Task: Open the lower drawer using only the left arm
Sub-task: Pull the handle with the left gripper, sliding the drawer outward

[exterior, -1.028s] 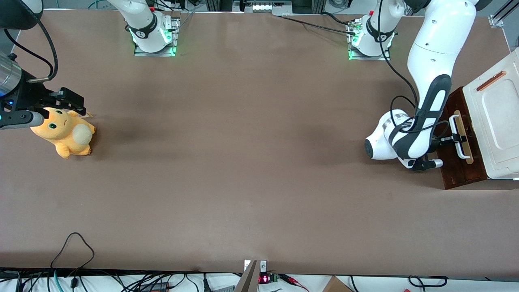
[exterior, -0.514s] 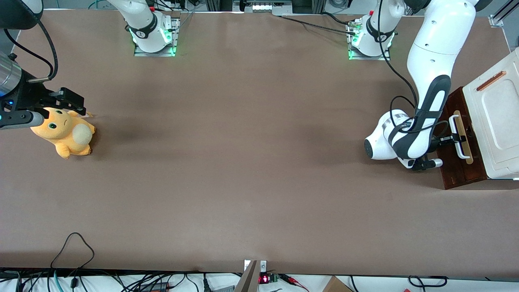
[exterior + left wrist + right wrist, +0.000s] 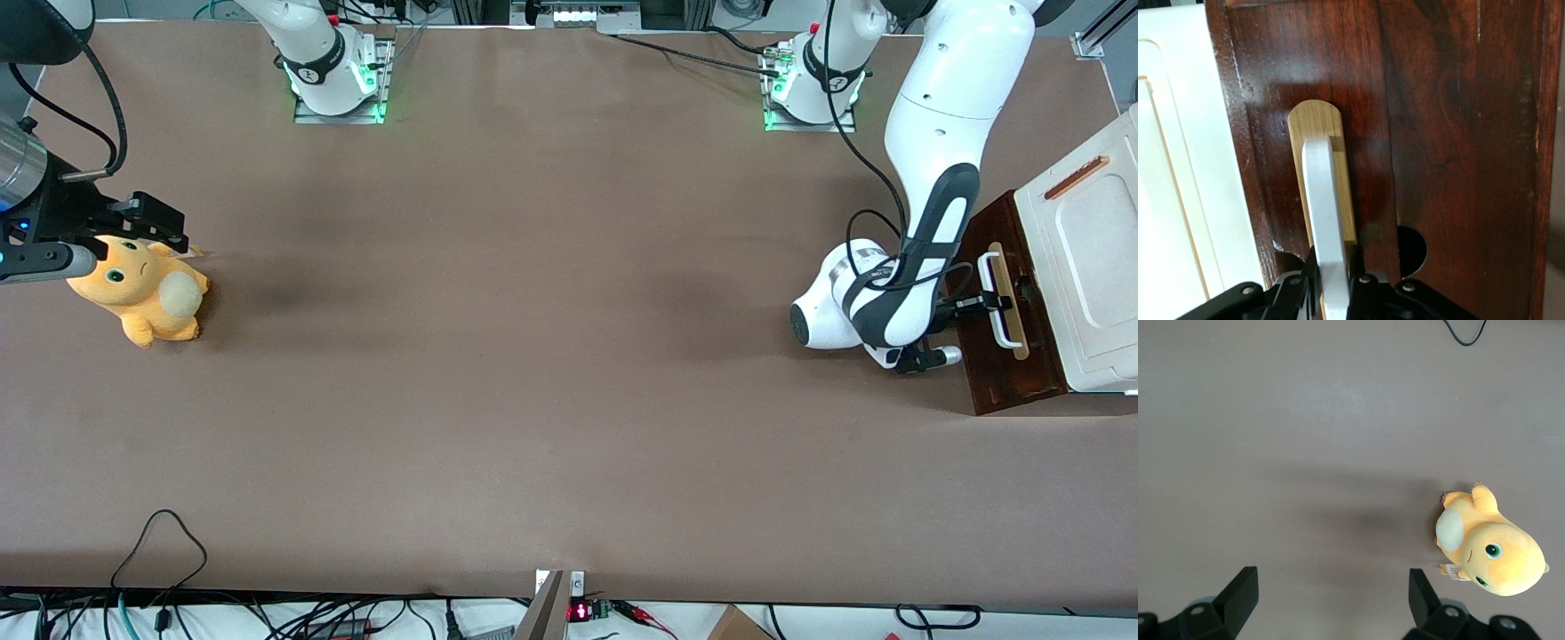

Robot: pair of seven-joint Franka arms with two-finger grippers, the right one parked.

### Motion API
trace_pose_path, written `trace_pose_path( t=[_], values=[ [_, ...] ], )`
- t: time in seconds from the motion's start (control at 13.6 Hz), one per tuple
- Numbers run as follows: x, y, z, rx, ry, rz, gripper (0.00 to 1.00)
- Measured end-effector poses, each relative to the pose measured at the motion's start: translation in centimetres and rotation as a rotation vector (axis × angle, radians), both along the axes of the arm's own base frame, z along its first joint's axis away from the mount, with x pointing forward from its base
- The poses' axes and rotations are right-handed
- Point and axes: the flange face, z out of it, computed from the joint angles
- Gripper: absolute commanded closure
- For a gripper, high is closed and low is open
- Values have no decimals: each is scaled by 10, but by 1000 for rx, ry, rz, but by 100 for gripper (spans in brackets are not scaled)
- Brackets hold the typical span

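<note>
The lower drawer [image 3: 1009, 373] has a dark red-brown front [image 3: 1451, 133] and stands at the working arm's end of the table. A white loop handle [image 3: 997, 302] [image 3: 1328, 220] sits on its pale wood strip [image 3: 1313, 120]. My left arm [image 3: 933, 178] reaches down in front of the drawer. Its gripper [image 3: 982, 304] [image 3: 1333, 267] is shut on the handle, with a black finger [image 3: 1310, 267] pressed against each side of the white bar. A round dark notch [image 3: 1411, 250] shows in the wood beside the gripper.
A white moulded panel [image 3: 1089, 240] with a thin copper-brown bar [image 3: 1076, 178] sits above the drawer. An orange plush toy [image 3: 142, 289] lies at the parked arm's end of the table. A black cable loop [image 3: 160, 533] lies near the table's front edge.
The gripper, the handle and the drawer front have shifted a little toward the parked arm's end of the table. The wrist and forearm drew back with them.
</note>
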Motion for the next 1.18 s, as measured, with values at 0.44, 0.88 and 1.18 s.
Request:
trace_pose_path(
  t=[0.44, 0.88, 1.18],
  values=[
    [0, -16, 1, -6, -25, 2, 81],
    [0, -31, 2, -16, -41, 5, 82],
    [-1, -36, 3, -17, -53, 6, 82]
  ],
)
